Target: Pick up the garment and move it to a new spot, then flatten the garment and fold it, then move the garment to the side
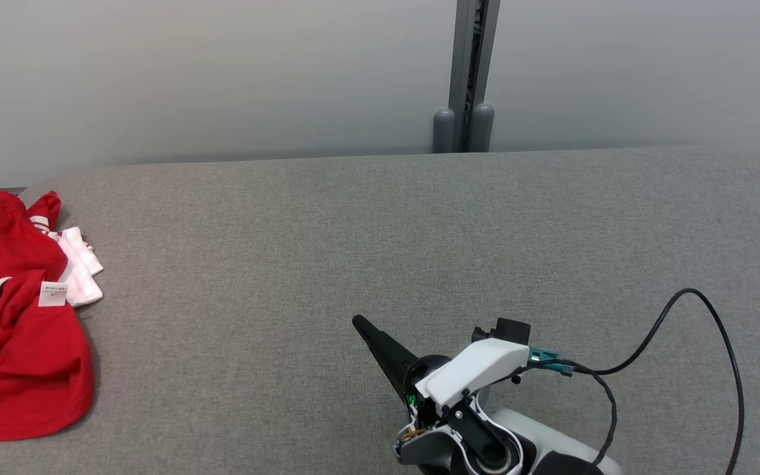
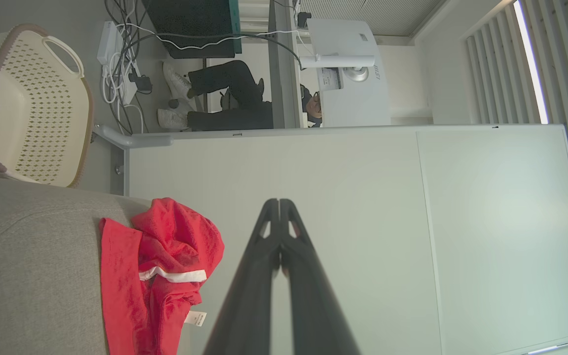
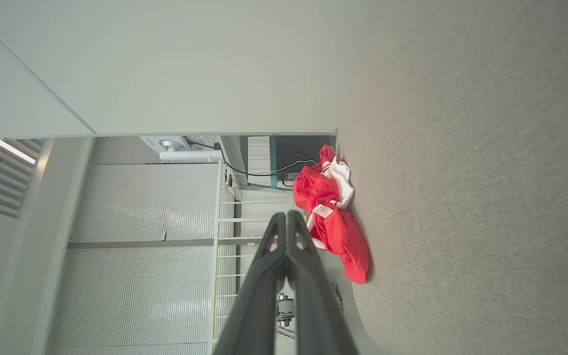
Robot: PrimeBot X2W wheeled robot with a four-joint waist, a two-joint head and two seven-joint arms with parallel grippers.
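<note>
Red with white trim, the crumpled garment [image 1: 17, 343] lies at the left edge of the grey fabric table [image 1: 419, 231], with a white label [image 1: 53, 293] showing on top. Well apart from it, near the front middle, the right gripper [image 1: 358, 322] points up and left, its two dark fingers pressed together on nothing. The left gripper [image 2: 279, 202] is likewise closed and empty, with the garment to the left of its fingers in the left wrist view. A pale perforated laundry basket [image 2: 32, 108] stands past the table's end.

Both pinched shut, fingers together
The right end effector [image 1: 360, 323] sits bottom centre of the head view, pointing upper left; the left end effector [image 2: 279, 203] is closed too.
</note>
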